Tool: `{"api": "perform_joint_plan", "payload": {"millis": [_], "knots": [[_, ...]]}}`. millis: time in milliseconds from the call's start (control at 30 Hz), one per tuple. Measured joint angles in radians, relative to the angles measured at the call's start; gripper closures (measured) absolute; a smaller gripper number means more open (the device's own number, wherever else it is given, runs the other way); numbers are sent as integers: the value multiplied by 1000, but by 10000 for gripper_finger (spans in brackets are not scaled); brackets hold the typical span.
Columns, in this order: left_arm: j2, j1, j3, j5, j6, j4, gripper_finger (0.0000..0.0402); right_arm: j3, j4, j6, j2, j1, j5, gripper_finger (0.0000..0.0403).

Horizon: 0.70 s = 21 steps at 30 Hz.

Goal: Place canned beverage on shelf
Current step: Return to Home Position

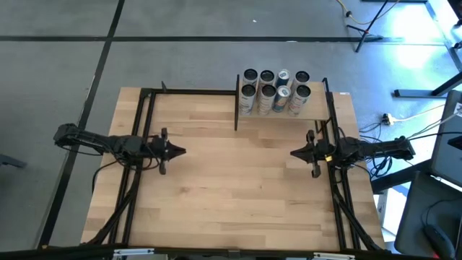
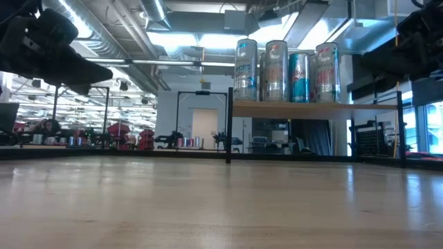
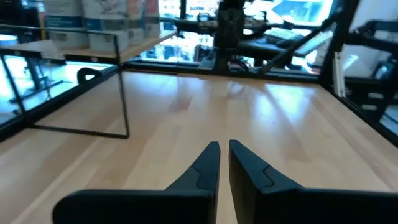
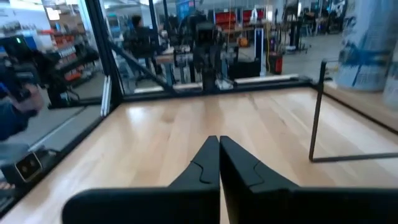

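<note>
High view: we count eight cans (image 1: 274, 90) on the shelf (image 1: 317, 110), at the table's (image 1: 238, 195) far right corner.
Low view: cans upright, in a row.
Left wrist view: left gripper (image 3: 224, 155) empty, closed to a slit.
Right wrist view: right gripper (image 4: 219, 152) empty, fully closed.
We judge stocking done; only parking both arms remains.

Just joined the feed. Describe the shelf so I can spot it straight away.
Start from the big wooden tabletop and go to its far edge, on the side of the right arm. There a small pale-wood board, the shelf, stands raised on thin black posts. Unlike the tabletop below it, it carries the cans, two rows of four.
</note>
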Motion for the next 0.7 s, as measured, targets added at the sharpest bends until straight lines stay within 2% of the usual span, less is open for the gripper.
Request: {"api": "perform_joint_plan", "payload": {"millis": [267,433,533,700], "knots": [[-12,12,0,16,137,0,388,0,-2,0,2,0,-1,403],[-11,86,0,32,138,-3,388,0,-3,0,6,0,-1,403],[-12,140,0,35,88,-3,388,0,-3,-1,6,0,-1,403],[5,166,0,33,41,-4,388,0,-4,-1,6,0,-2,403]]}}
